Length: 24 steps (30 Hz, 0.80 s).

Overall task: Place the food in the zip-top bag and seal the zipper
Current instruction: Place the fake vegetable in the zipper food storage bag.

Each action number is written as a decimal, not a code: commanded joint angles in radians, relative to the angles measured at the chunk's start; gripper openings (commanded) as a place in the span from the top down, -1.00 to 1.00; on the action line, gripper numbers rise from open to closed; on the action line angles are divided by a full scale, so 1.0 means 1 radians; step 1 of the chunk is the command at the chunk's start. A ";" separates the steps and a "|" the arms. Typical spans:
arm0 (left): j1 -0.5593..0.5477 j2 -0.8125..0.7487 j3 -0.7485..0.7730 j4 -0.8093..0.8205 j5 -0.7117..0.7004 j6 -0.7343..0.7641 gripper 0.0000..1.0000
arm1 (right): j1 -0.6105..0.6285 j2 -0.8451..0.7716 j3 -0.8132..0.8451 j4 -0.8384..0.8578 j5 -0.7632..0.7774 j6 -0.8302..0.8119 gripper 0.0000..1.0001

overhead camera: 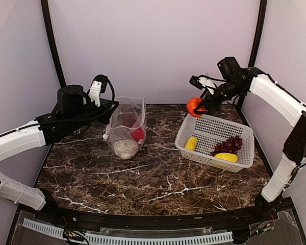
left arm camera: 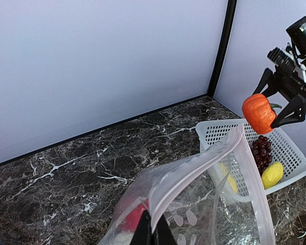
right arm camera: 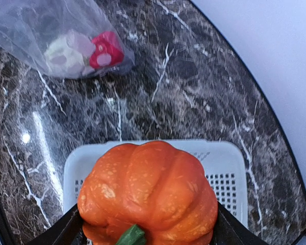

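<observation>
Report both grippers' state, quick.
Left gripper: shut on the zip-top bag at its rim.
Right gripper: shut on the orange toy pumpkin, held over the white basket.

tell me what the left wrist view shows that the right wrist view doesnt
Only left wrist: the zipper along the open bag, the grapes and a yellow piece in the basket, the right gripper seen from outside. Only right wrist: the cabbage in plain sight. Both: the orange pumpkin in that gripper, basket, bag, red pepper.
</observation>
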 commanded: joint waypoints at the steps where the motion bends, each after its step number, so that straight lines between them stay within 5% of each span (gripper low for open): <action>1: 0.004 0.000 0.001 0.010 -0.016 0.009 0.99 | 0.025 0.021 0.143 -0.005 -0.177 0.026 -0.17; 24: 0.004 0.012 0.000 0.009 -0.035 0.023 0.99 | 0.388 0.192 0.481 -0.010 -0.299 0.028 -0.19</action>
